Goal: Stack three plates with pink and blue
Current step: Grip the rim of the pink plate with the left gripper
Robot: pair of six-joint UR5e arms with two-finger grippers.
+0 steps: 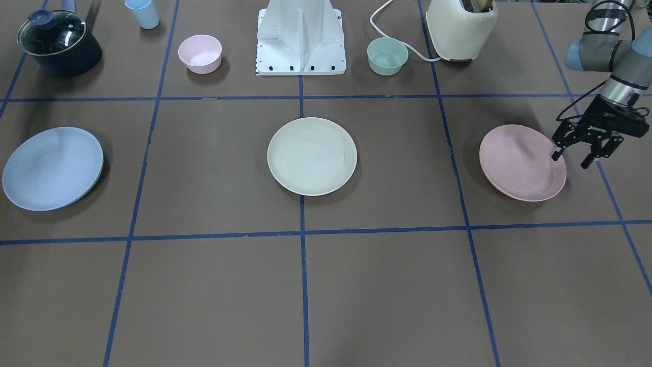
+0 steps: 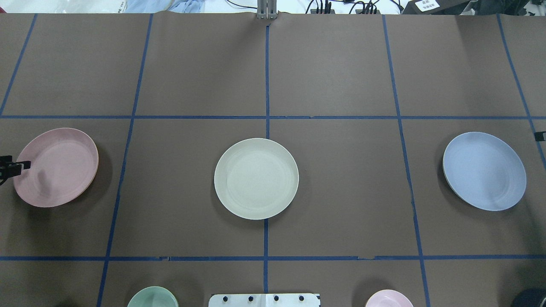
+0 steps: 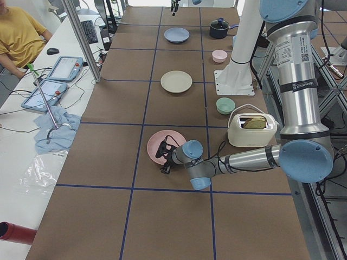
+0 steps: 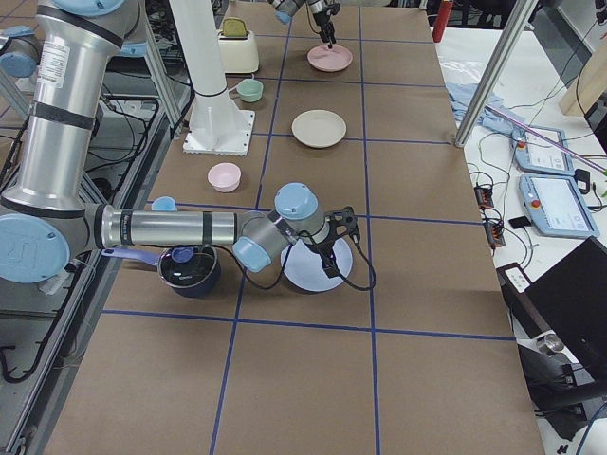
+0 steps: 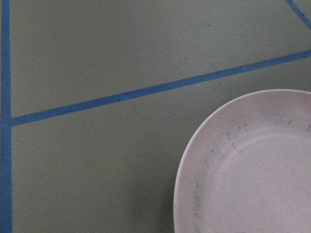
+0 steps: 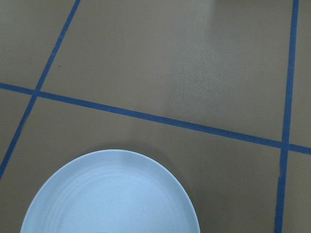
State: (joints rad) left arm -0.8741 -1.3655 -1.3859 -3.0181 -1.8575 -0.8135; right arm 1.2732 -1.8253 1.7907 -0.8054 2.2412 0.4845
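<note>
Step in hand: first pickup, nothing stacked yet. The 3 plates lie flat in a row across the mid counter point(image 1: 326, 285), well apart. The pink plate point(image 1: 517, 163) is on the robot's left, the cream plate point(image 1: 311, 156) is at the centre, and the blue plate point(image 1: 51, 168) is on the robot's right

Left hand point(image 1: 571, 158) hangs low at the pink plate's outer rim. Its fingers are spread w/ nothing between them, one tip right at the rim and the other just outside it. Whether it touches the rim I can't tell

Right hand point(image 4: 334, 256) sits over the blue plate's outer side. Only the side view shows it properly, but it's spread and not holding anything

Next move, as I judge it: left hand needs to drop a bit so one finger goes under or inside the rim, then pinch the lip & lift. The rim is thin and shallow, so the plate prob tilts or slides if the pinch is off. Then carry it to the centre & set it on the cream plate; same for blue
</note>
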